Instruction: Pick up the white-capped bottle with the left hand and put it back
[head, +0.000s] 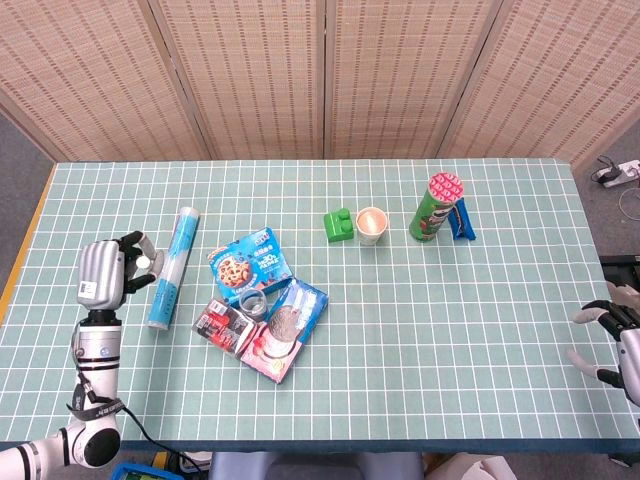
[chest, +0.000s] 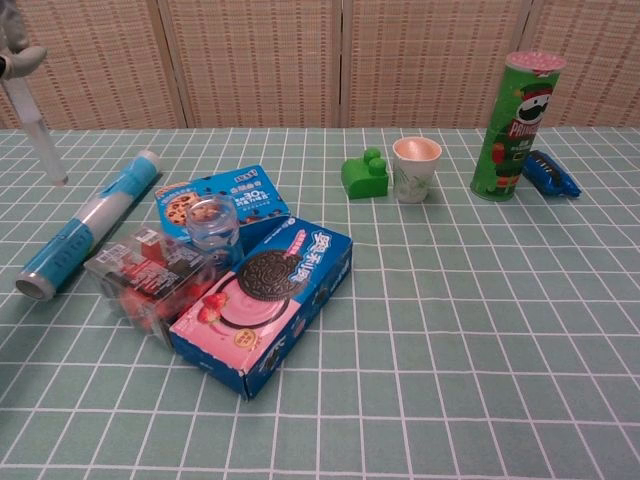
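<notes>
Bright, even overhead light, soft short shadows, both views sharp and glare-free

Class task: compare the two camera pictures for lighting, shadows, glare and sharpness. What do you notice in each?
Head view: even, soft light, faint shadows, objects small but sharp. Chest view: the green cylindrical crisp can and the pink-and-blue biscuit box are crisp with mild sheen; the left hand is cut by the top-left edge and looks slightly soft.

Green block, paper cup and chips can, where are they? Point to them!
green block (chest: 364, 176), chest view, on its front face.
paper cup (chest: 415, 172), chest view, on its side wall.
chips can (chest: 509, 120), chest view, on its label.
</notes>
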